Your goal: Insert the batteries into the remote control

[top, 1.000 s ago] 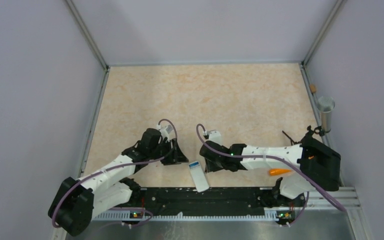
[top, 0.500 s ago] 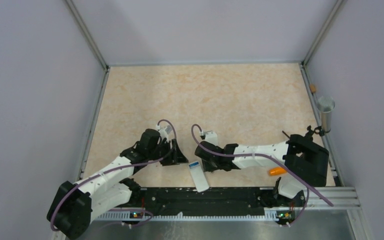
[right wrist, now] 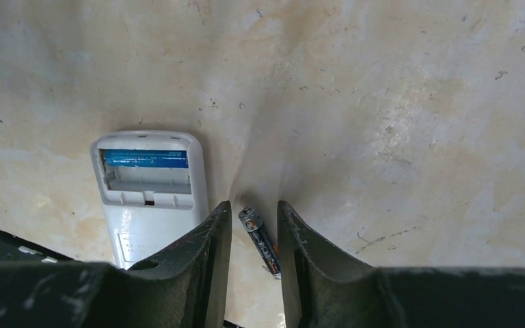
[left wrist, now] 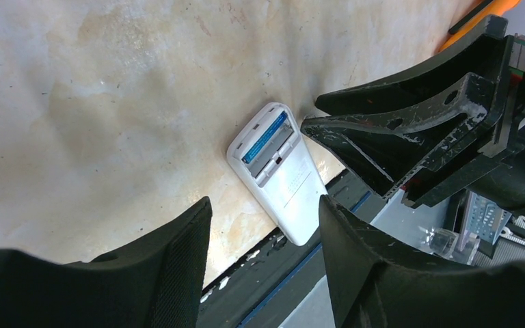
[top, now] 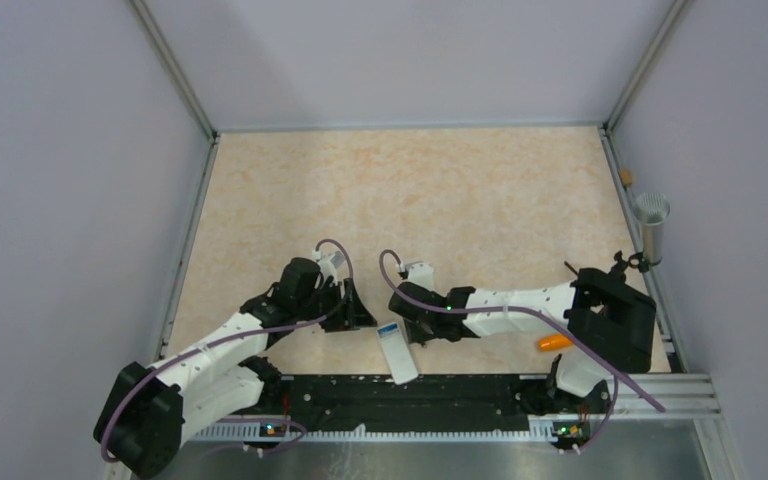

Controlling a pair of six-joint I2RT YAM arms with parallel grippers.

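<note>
Your right gripper (right wrist: pixel 251 206), jaws narrow but unclamped, straddles the slim dark cylindrical battery (right wrist: pixel 260 242) lying lengthwise between them, beside the white rectangular remote control (right wrist: pixel 147 231).

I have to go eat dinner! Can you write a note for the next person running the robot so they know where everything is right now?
Left gripper: open, empty, hovering near the white rectangular remote control, which lies back-up on the beige table, battery compartment uncovered.
Right gripper: open but narrow, straddling the slim black battery that lies on the table beside the remote; not gripped yet.
Done: the slim blue battery sits in one slot.
Left to do: grasp the black battery and seat it in the empty slot.
</note>
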